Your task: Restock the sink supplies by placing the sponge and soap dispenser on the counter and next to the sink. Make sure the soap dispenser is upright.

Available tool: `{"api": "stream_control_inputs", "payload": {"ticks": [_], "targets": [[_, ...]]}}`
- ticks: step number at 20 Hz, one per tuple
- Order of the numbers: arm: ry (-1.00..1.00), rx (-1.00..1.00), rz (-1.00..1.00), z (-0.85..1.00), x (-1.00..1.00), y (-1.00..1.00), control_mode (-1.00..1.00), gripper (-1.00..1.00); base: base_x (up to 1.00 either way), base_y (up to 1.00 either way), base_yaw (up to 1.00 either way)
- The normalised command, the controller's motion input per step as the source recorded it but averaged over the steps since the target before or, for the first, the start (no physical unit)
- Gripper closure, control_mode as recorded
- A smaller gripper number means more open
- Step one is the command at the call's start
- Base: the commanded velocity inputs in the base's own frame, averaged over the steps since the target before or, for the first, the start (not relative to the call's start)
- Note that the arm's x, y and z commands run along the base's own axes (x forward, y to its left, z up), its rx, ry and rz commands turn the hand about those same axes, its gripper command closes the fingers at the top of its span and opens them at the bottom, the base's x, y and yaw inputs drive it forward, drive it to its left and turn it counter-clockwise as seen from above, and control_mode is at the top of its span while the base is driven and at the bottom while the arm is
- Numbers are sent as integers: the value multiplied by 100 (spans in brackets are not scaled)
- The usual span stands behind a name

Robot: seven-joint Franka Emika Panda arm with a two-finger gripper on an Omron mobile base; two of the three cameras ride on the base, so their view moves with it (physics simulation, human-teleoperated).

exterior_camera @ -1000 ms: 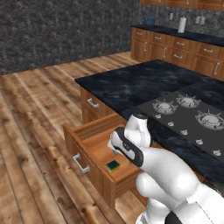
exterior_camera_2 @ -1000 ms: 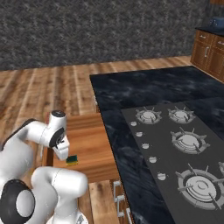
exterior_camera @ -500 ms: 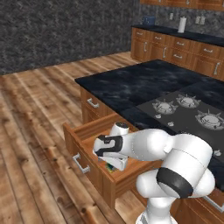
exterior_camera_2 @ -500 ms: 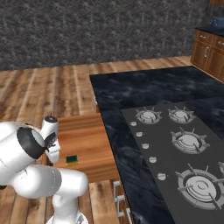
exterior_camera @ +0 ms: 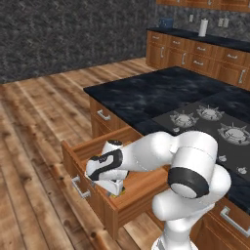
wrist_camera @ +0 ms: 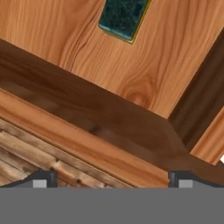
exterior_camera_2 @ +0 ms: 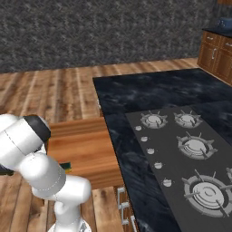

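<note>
Wide-open end effector [wrist_camera: 109, 179] hangs over the drawer's [wrist_camera: 87, 127] front wall, sponge [wrist_camera: 122, 17] lying well ahead inside.

A wooden drawer [exterior_camera: 141, 188] is standing pulled open from the island [exterior_camera: 146, 95]. A gas stove [exterior_camera_2: 190, 154] is sitting on the black top at three o'clock. Brown floor planks [exterior_camera: 34, 127] are lying at nine o'clock.

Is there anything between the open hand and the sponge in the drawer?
Only the drawer's front wall. In the hand view the sponge lies green side up on the bare drawer floor, beyond the front wall, and the hand is open with only wood between them. The hand must still pass over that front wall.
</note>
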Motion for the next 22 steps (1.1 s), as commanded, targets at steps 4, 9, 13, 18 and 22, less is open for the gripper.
{"api": "stream_control_inputs", "payload": {"ticks": [4,9,13,18,22], "targets": [[0,1,0,7,0,27,-100,-100,0,0,0],[-1,4,0,36,29,-65,-100,-100,0,0,0],[0,1,0,-19,53,-69,-100,-100,0,0,0],[0,-2,0,-46,53,-15,-100,-100,0,0,0],[0,-8,0,-49,26,0,-100,-100,0,0,0]]}}
